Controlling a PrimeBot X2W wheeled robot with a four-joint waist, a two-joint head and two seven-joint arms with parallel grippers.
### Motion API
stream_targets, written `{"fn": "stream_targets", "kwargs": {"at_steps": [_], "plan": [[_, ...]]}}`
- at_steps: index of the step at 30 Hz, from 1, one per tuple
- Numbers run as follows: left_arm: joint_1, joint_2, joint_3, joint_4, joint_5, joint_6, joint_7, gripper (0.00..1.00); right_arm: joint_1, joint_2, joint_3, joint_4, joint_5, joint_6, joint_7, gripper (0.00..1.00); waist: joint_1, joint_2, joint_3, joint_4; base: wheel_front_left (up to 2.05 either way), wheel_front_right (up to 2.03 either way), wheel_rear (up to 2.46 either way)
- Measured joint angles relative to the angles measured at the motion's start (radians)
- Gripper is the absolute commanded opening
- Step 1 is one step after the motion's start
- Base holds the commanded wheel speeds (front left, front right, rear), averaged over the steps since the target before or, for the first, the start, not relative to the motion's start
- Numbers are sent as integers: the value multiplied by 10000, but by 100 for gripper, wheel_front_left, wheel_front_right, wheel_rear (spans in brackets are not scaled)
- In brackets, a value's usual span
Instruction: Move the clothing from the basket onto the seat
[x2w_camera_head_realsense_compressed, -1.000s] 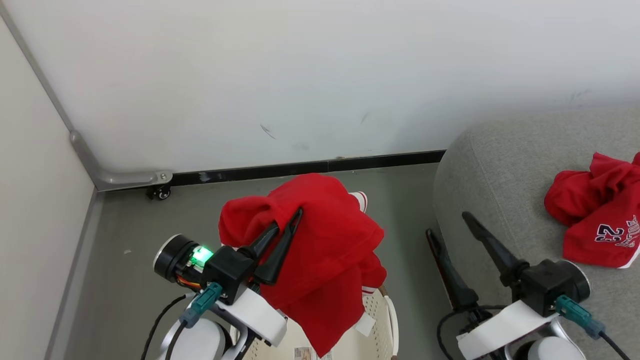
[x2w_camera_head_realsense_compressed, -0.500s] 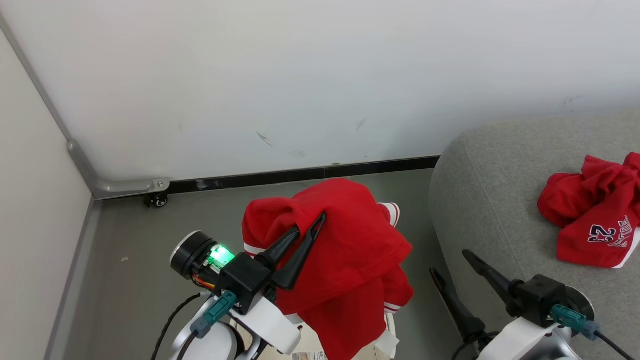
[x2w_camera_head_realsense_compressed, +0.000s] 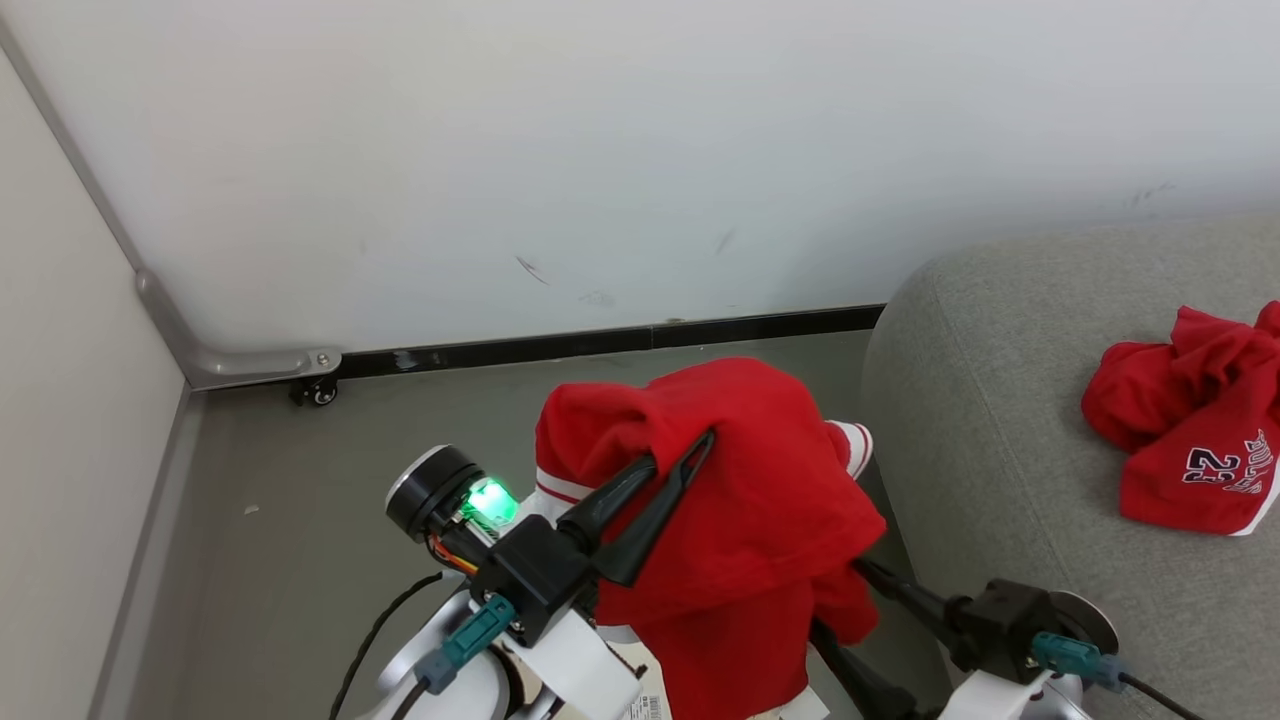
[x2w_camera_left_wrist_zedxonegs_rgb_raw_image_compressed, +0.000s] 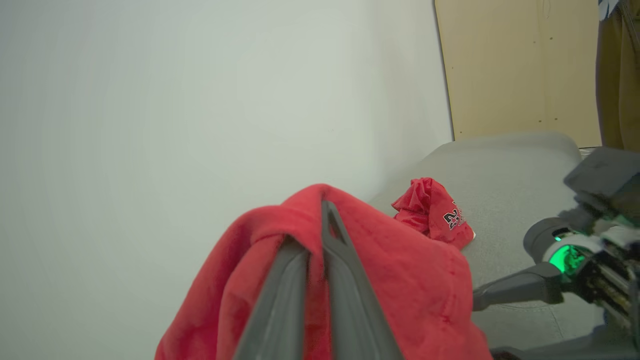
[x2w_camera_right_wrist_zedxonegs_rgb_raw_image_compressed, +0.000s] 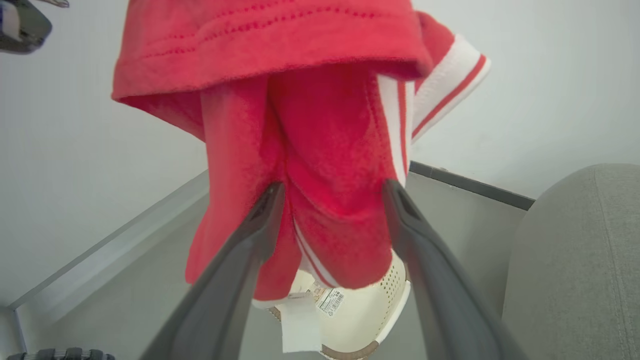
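**Inspector A:** Left-hand item first. What was recorded?

**Inspector B:** The left gripper (x2w_camera_head_realsense_compressed: 680, 455), with its two long dark fingers, was clenched on a bright red fleecy fabric garment with white-striped cuffs (x2w_camera_head_realsense_compressed: 760, 480). The garment hung above the cream-white perforated plastic basket (x2w_camera_right_wrist_zedxonegs_rgb_raw_image_compressed: 397, 292). It was near the seat's edge but not yet over it.

**Inspector A:** Handling character?

**Inspector B:** Judged light, soft and limp. It draped over the fingers and folded on itself. Slip risk was judged low for fleece, though a pinch on one fold left loose ends free to trail and snag.

**Inspector A:** And the right gripper?

**Inspector B:** The right gripper (x2w_camera_right_wrist_zedxonegs_rgb_raw_image_compressed: 334, 186) stood released, jaws wide, one finger on each side of the hanging lower part. Contact could not be confirmed. A second hold there, on the thick bunched cloth, was judged advisable.

**Inspector A:** Further right?

**Inspector B:** The large light grey upholstered seat (x2w_camera_head_realsense_compressed: 1000, 420) bore a crumpled red jersey lettered "23" (x2w_camera_head_realsense_compressed: 1190, 450), well apart from the held garment.
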Motion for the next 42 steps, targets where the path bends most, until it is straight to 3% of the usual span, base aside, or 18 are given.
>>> {"fn": "stream_targets", "kwargs": {"at_steps": [10,20,21,27,39,41,42], "plan": [[-159,-19,-562,-228,-82,-56,2,0,-985,-573,830,-25,19,0,176,100,0,0,64,84,0,0,0],[-192,-56,-924,-307,-426,-56,94,0,-1755,-573,1703,244,59,0,173,99,0,0,146,157,0,0,0],[-204,-52,-936,-307,-456,-56,98,0,-1798,-577,1772,251,59,0,161,51,0,0,157,162,0,0,0],[-216,33,-913,-140,-780,-56,242,0,-1976,-583,2034,305,105,0,-46,0,0,0,217,144,0,0,0],[-188,284,-556,690,-1402,-56,458,0,-1961,-550,1557,495,617,0,-863,0,0,0,321,-127,0,0,0],[-163,284,-525,777,-1490,-56,458,13,-1943,-483,1373,518,688,0,-1016,0,0,0,332,-189,0,0,0],[-153,290,-525,828,-1501,-58,458,14,-1929,-441,1266,525,711,0,-1095,0,0,0,336,-221,0,0,0]]}}
